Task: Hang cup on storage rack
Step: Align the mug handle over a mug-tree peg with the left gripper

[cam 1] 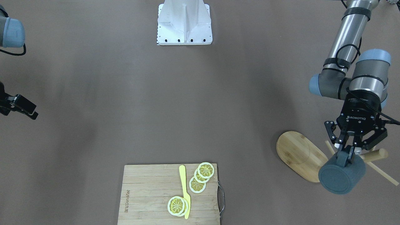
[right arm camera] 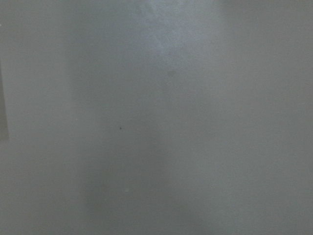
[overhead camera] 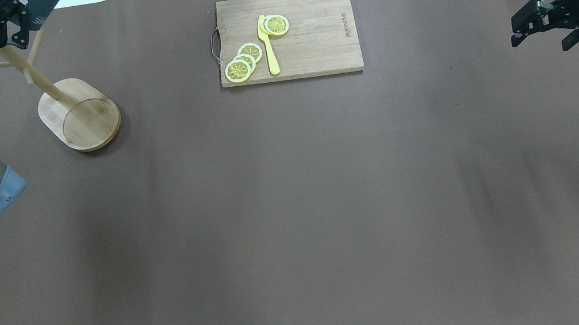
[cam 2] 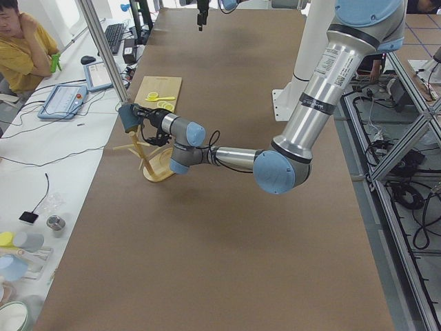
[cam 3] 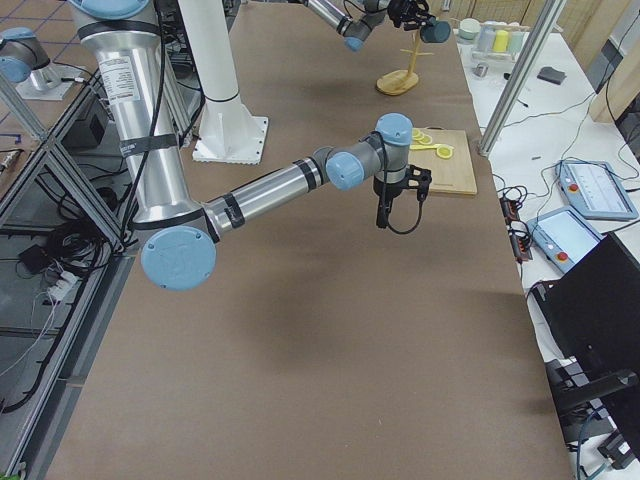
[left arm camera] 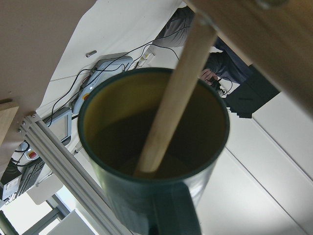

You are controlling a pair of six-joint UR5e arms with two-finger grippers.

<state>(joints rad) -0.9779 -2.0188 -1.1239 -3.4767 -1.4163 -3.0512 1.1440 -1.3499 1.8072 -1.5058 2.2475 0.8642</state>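
Room is plentiful across the brown counter (cam 1: 93, 140) as seen from the operators' side. At the far left edge hangs the right gripper (cam 1: 23, 107), too cut off to tell how its jaws stand. Low in the middle, a cutting board (cam 1: 147, 193) with lemon slices (cam 1: 203, 175) and a yellow knife (cam 1: 185, 187) sits by the operators' edge. Further right stands the storage rack (cam 1: 297, 153), also near that edge. Up by its pegs the cup (cam 1: 342, 176) hangs on its side, long axis near level, flat bottom toward the operators, mouth toward the post, a thin peg (left arm camera: 171, 98) running into it. Above it, the left gripper (cam 1: 347, 149) has its jaws clamped on the cup's handle (cam 1: 343, 158).
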